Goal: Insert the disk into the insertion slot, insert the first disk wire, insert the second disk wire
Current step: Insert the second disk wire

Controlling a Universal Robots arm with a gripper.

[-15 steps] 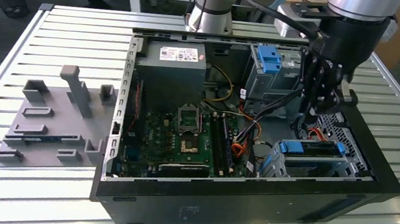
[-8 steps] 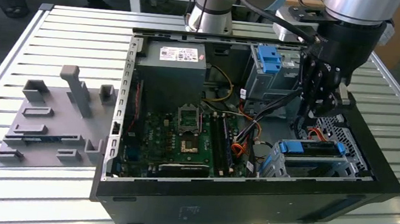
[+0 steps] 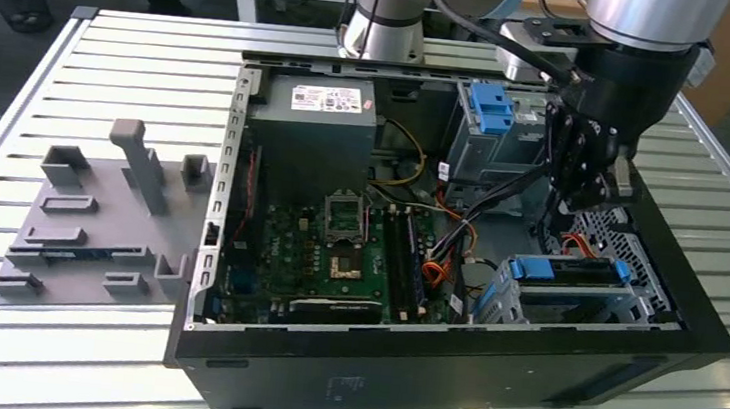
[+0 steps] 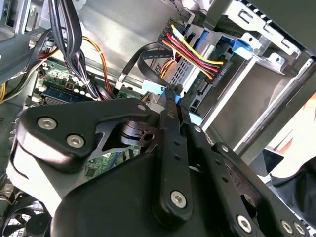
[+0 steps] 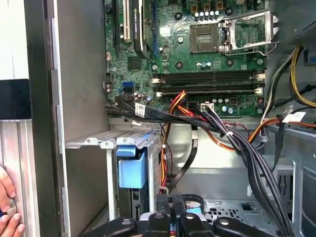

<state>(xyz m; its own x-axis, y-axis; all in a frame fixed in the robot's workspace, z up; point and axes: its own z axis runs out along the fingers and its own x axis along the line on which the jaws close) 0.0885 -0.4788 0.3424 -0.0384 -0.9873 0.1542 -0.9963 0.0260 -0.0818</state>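
Observation:
The disk [image 3: 570, 272], silver in a blue carrier, sits inside the insertion slot [image 3: 590, 309], the low perforated cage at the exterior view's right of the open computer case. In the second wrist view a yellow, red and black wire [image 4: 197, 52] is plugged into the disk's [image 4: 183, 69] end. My gripper [image 3: 584, 201] hangs just above and behind the slot. Its black fingers are pressed together on the light-blue connector [image 4: 154, 87] of a flat black wire [image 4: 148, 54], a short way from the disk's end. In the first wrist view that wire [image 5: 190, 158] loops up from the gripper [image 5: 170, 201] beside the slot [image 5: 118, 140].
A taller grey cage with a blue tab [image 3: 489, 106] stands behind the gripper. The motherboard [image 3: 333, 252] and power supply [image 3: 312, 124] fill the case's left. Bundled black cables [image 5: 247, 153] cross beside the gripper. A grey fixture plate [image 3: 94, 229] lies on the slatted table. A person's hand [image 5: 7, 207] is outside the case wall.

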